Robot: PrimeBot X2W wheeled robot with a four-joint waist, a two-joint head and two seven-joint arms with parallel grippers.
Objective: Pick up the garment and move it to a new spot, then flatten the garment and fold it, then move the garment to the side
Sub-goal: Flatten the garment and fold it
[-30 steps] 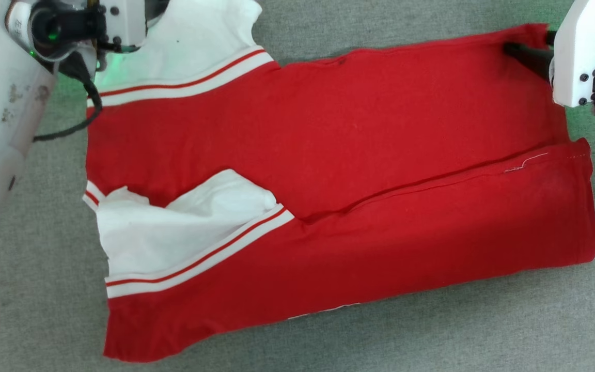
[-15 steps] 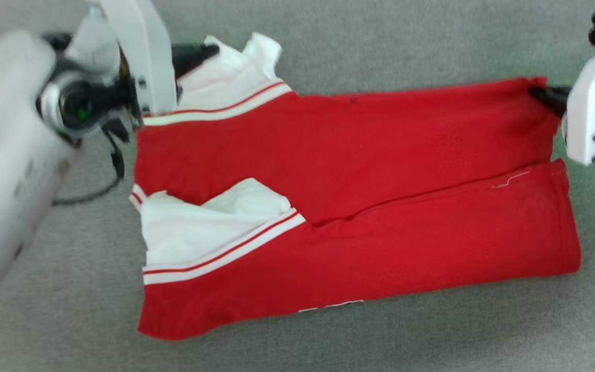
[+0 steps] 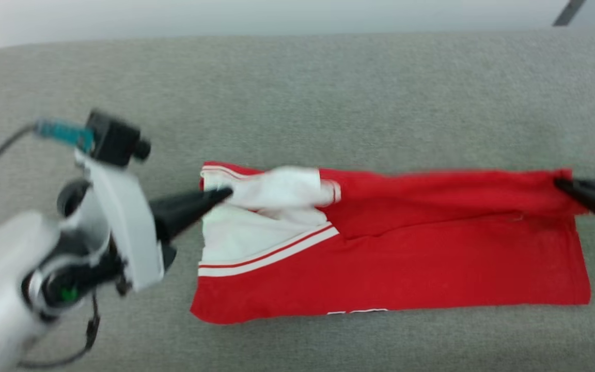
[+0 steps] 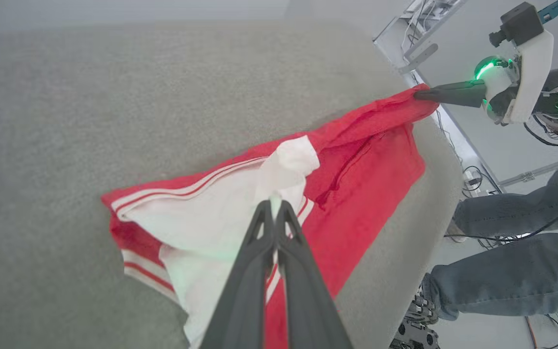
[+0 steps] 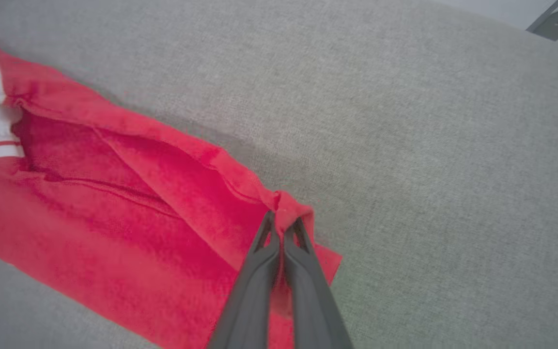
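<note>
- Head view: the garment lies across the middle of the grey surface, its near long side already turned in over the body. The left gripper is clenched on the white sleeve at the far left corner, and the right gripper is pinched on the far red hem corner, so the far edge hangs raised and taut between them. I judge the pick-up, the move and the flattening done, and the folding about halfway
- Left wrist view: the two fingers meet with white sleeve cloth nipped at their tips. The red body runs away to the other gripper, which holds its corner above the table. A person's legs stand off to the side
- Right wrist view: the fingers press together on a bunched bit of red hem lifted off the surface, while the rest lies flat beside it
- Left to do, by my reading: lay the far edge over the near half, let go, perhaps fold once more, then shift the bundle to the side
</note>
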